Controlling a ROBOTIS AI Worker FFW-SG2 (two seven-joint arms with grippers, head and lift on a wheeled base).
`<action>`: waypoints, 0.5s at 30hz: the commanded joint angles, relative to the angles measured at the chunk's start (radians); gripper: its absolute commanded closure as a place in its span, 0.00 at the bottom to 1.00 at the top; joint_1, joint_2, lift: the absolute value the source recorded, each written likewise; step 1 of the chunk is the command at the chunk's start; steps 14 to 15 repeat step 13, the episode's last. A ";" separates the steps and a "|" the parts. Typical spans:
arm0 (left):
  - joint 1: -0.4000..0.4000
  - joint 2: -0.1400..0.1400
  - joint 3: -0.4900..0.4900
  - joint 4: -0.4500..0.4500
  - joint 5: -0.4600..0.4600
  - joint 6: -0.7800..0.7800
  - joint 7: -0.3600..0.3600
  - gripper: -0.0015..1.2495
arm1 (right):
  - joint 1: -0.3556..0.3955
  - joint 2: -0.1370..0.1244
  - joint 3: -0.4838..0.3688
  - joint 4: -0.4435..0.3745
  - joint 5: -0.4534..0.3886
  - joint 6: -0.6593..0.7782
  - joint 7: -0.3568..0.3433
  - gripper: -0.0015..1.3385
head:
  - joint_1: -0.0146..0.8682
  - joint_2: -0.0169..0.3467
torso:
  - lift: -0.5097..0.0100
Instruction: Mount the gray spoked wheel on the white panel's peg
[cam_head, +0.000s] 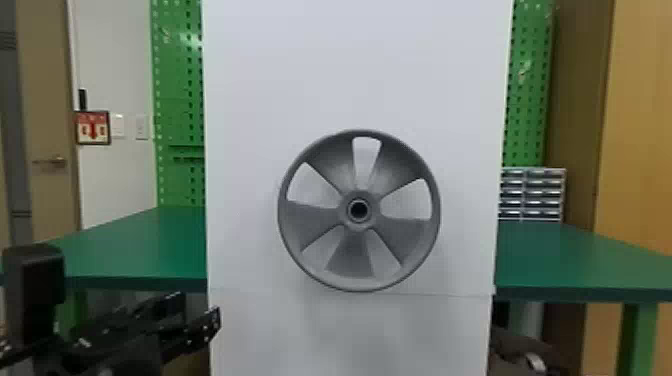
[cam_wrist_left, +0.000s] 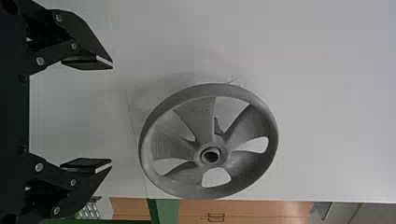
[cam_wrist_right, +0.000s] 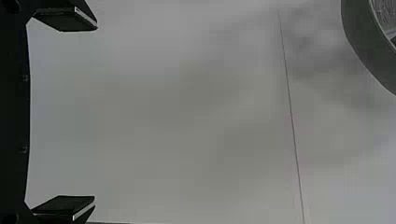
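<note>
The gray spoked wheel (cam_head: 348, 252) stands upright against the white panel (cam_head: 350, 65), its hub facing out with a dark centre; I cannot make out the peg. Low at the left, beside the panel, is my left gripper (cam_head: 196, 308). From the left wrist, the wheel (cam_wrist_left: 196, 119) is beyond my left gripper (cam_wrist_left: 111, 114), whose fingers are wide apart and touch nothing. My right gripper (cam_wrist_right: 95, 113) is also open in the right wrist view, the panel (cam_wrist_right: 187, 116) in front of it and part of the wheel's rim (cam_wrist_right: 366, 51) at the far corner.
A green table (cam_head: 575, 255) extends on both sides of the panel, with a small drawer cabinet (cam_head: 535, 195) on its right part. Green pegboards (cam_head: 180, 100) rise behind. A dark object (cam_head: 520, 350) sits low beside the panel's right edge.
</note>
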 joint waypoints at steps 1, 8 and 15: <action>0.001 -0.004 0.003 -0.001 -0.003 0.000 -0.002 0.40 | 0.004 0.003 -0.002 0.002 0.000 -0.002 0.000 0.00 | 0.15 0.03 | 0.11; 0.002 -0.007 0.006 -0.001 -0.004 0.000 -0.005 0.40 | 0.010 0.019 -0.015 0.004 0.012 -0.016 0.000 0.04 | 0.15 0.03 | 0.12; 0.002 -0.007 0.006 0.000 -0.004 0.000 -0.007 0.40 | 0.010 0.019 -0.013 0.004 0.016 -0.020 0.000 0.04 | 0.15 0.03 | 0.12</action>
